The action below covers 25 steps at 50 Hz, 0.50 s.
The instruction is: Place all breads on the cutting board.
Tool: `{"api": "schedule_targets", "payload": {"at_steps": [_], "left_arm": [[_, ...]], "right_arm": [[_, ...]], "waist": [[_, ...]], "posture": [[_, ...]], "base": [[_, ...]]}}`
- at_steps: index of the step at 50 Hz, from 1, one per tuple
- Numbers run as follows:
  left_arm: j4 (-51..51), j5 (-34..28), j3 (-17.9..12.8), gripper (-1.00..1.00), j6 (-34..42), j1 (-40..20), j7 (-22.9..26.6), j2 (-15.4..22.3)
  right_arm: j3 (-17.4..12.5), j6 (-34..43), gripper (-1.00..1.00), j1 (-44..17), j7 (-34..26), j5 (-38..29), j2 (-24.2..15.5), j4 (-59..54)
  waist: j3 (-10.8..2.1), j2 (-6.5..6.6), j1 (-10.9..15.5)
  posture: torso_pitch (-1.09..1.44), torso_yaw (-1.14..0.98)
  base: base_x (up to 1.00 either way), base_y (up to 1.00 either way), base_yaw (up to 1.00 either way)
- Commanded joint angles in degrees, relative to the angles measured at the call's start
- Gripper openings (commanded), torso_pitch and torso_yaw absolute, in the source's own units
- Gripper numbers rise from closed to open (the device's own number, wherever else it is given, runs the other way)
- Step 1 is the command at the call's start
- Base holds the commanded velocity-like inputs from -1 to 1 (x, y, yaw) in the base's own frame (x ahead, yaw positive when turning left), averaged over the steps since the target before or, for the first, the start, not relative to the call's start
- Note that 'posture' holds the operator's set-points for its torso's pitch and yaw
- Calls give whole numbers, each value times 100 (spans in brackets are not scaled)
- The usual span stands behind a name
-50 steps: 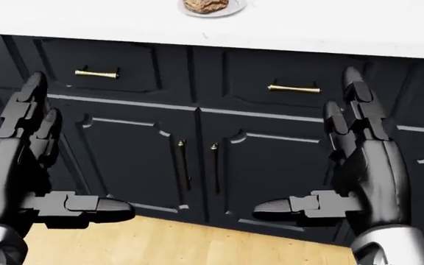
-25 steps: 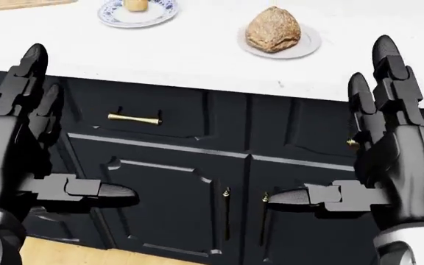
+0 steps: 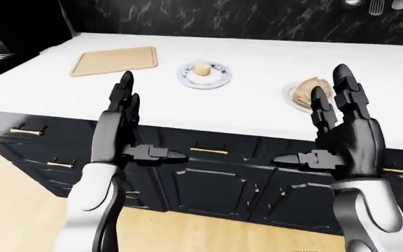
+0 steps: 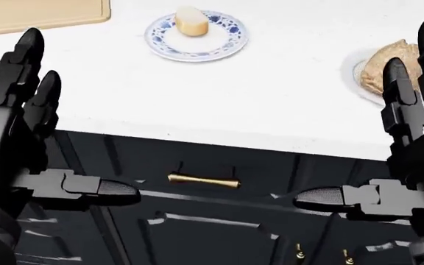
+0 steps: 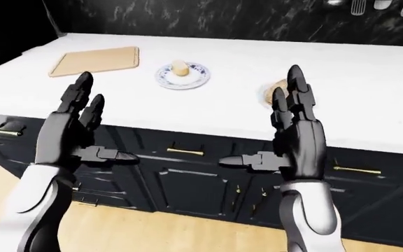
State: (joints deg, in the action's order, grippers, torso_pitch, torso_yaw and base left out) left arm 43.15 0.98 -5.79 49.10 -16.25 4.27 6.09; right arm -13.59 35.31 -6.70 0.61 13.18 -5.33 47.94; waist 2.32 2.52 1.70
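So, both my hands are raised with fingers spread apart and thumbs turned inward, holding nothing. Beyond my left hand (image 3: 128, 134), up the white counter (image 3: 257, 105), lies the cutting board (image 3: 114, 60), bare. Between my hands and farther off sits the small roll (image 3: 200, 67) on a patterned plate (image 3: 204, 76). Just behind my right hand (image 3: 341, 142), partly hidden by its fingers, is the brown loaf (image 4: 389, 66) on its own plate. I judge both breads light, crusty and slightly yielding; I'd grip each across its sides, gently, so the plate underneath doesn't slide.
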Motion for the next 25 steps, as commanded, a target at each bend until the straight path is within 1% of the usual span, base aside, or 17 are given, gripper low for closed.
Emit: {"api": "schedule_targets", "payload": {"at_steps": [1, 2, 3, 6, 10, 11, 12, 14, 16, 17, 18, 20, 21, 22, 23, 24, 25], "left_arm": [[84, -2, -30, 100, 3, -63, 4, 4], [46, 0, -37, 100, -47, -48, 14, 6], [58, 1, -39, 100, -32, -50, 14, 8], [58, -4, -19, 100, -14, -78, 10, 7], [72, -18, -9, 100, 41, -126, 8, 12], [84, -20, -9, 100, 71, -155, 8, 18], [89, -19, -16, 100, 90, -179, 12, 26], [149, -15, -27, 100, 237, -294, 6, 51], [153, -4, -54, 100, 302, -380, 10, 81], [188, 8, -65, 100, 386, -446, -3, 88], [222, 33, -74, 100, 460, -517, -20, 86], [309, 42, -41, 100, 566, -585, -52, 100], [287, 38, -32, 100, 523, -572, -45, 111], [283, 39, -34, 100, 520, -573, -43, 115], [336, 45, -56, 100, 594, -604, -44, 128], [349, 56, -76, 100, 607, -610, -43, 134], [340, 66, -89, 100, 600, -620, -52, 133]], "right_arm": [[-38, 10, 100, -20, 75, 141, -40, 201], [-65, 77, 100, -28, 112, 175, -54, 256], [-89, 107, 100, -21, 118, 205, -67, 295], [-93, 107, 100, 14, 98, 261, -85, 339], [-22, 48, 100, 7, 72, 189, -107, 311], [67, -19, 100, 15, 50, -24, -173, 263], [107, 63, 100, -50, 70, -100, -159, 221], [121, 112, 100, -97, 33, -154, -126, 173], [97, 164, 100, -137, 33, -119, -93, 188], [84, 162, 100, -162, 48, -84, -71, 176], [90, 106, 100, -170, 49, -75, -63, 120], [18, 171, 100, -186, 60, 116, -36, 238], [-13, 135, 100, -178, 133, 110, -34, 155], [-40, 83, 100, -149, 123, 144, -45, 133], [-7, 30, 100, -92, 112, 156, -51, 161], [31, -37, 100, -66, 93, 135, -62, 142], [35, -41, 100, -81, 103, 141, -67, 151]], "waist": [[-189, 243, -112], [-85, 112, -173], [-51, 53, -21], [-209, 15, -56], [-200, -95, -90], [-133, -162, 40], [-155, -209, -37], [-151, -397, 5], [-197, -739, 6], [-81, -473, -29], [-115, -497, -33], [-141, -472, -52], [-223, -458, -61], [-183, -292, -249], [-160, -367, -226], [-153, -345, -220], [-118, -331, -89]], "posture": [[0, 0], [0, 0], [0, 0], [0, 0], [0, 0], [0, 0], [0, 0], [0, 0], [0, 0], [0, 0], [0, 0], [0, 0], [0, 0], [0, 0], [0, 0], [0, 0], [0, 0]], "base": [[0, 0, -48], [0, 0, -100], [0, 0, -100], [0, 0, -100], [0, 0, -97], [0, 0, 0], [0, 0, 0], [0, 0, 0], [0, 0, 0], [0, 0, 0], [0, 0, 0], [0, 0, 0], [0, -34, 0], [0, 0, -80], [0, 0, -88], [0, 0, -89], [0, -46, 0]]}}
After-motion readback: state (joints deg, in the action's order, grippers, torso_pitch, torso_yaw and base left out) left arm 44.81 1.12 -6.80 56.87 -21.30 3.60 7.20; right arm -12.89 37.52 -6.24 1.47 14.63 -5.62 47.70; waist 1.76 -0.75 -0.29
